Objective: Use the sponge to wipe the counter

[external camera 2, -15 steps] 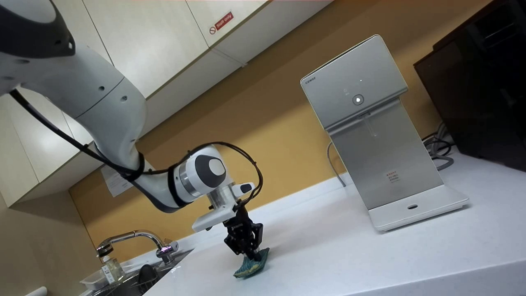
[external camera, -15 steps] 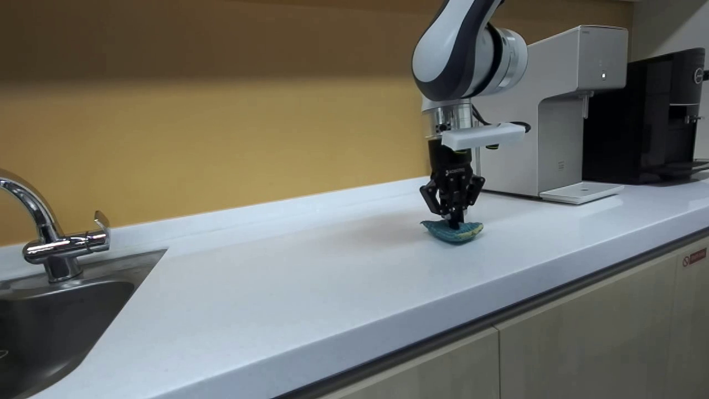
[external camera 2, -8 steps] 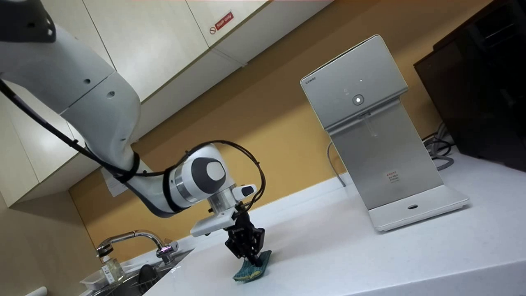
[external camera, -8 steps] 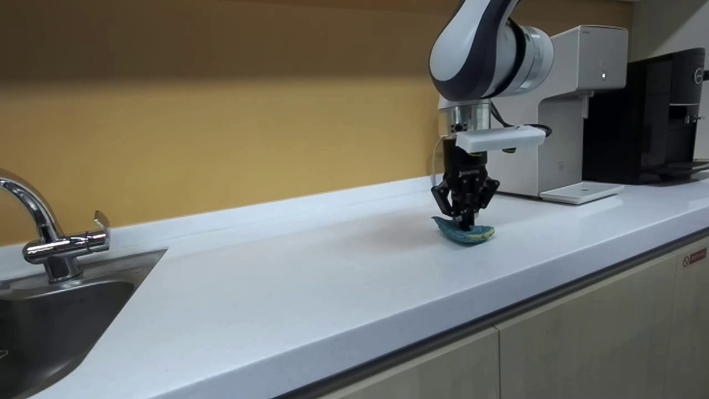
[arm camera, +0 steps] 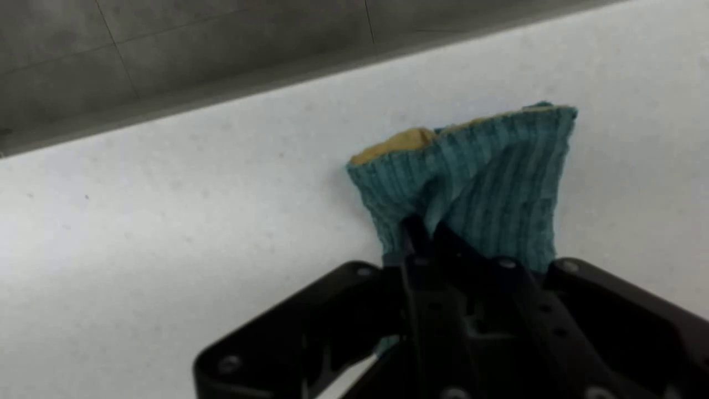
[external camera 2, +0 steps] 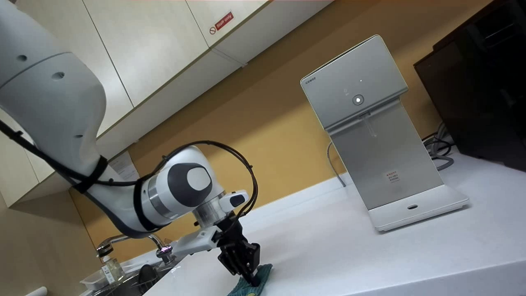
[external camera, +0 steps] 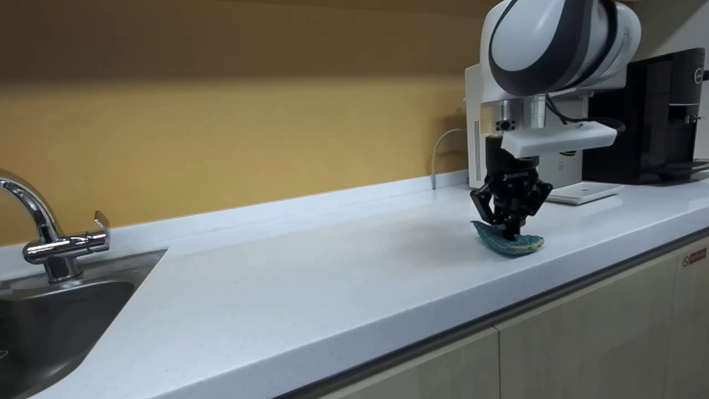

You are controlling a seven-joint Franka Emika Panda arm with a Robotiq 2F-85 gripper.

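The sponge (external camera: 515,247) is a teal-blue ribbed pad with a yellowish edge. It lies on the white counter (external camera: 277,293), its ends curled up around the fingertips. My gripper (external camera: 510,234) points straight down and is shut on a pinched fold in the sponge's middle. In an exterior view, the sponge (external camera 2: 264,274) is partly cut off by the bottom edge, below my gripper (external camera 2: 251,281). In the wrist view, the sponge (arm camera: 498,194) shows ribbed with a crease running to my fingertips (arm camera: 425,227); its near part is hidden under the gripper. The counter's front edge (arm camera: 249,108) runs beyond it.
A steel sink (external camera: 66,321) with a chrome faucet (external camera: 61,249) is at the counter's far left. A white dispenser (external camera 2: 390,156) with a drip tray and a black machine (external camera: 637,116) stand at right. An orange wall (external camera: 249,138) with a raised white ledge runs along the back.
My gripper and the sponge have slid across the counter, rightward and toward the front edge in an exterior view, away from the back wall. The grip on the sponge stays the same.
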